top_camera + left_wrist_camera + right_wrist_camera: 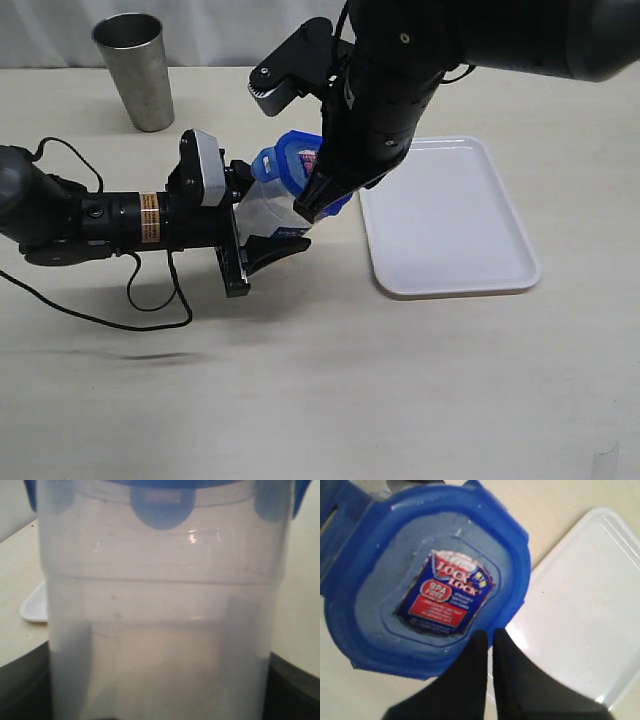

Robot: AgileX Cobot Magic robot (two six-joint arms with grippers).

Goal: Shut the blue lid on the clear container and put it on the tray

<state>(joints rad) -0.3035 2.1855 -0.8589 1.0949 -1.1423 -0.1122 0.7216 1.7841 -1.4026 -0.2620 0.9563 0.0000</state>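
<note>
My left gripper [262, 215] is shut on the clear container [270, 203], holding it tilted just above the table, left of the tray [450, 225]. The container [160, 620] fills the left wrist view, and the dark fingers [70, 670] show through its wall on both sides. The blue lid [288, 158] sits on the container's mouth with its flaps [162, 505] hanging over the rim. My right gripper [308, 208] is shut, with nothing between its fingers. Its tips [490, 636] rest at the edge of the lid [430, 580], beside the red-blue sticker.
A grey metal cup [135, 70] stands upright at the back left. The white tray [585, 605] lies flat with nothing on it, right of the container. A black cable [150, 300] loops on the table under the left arm.
</note>
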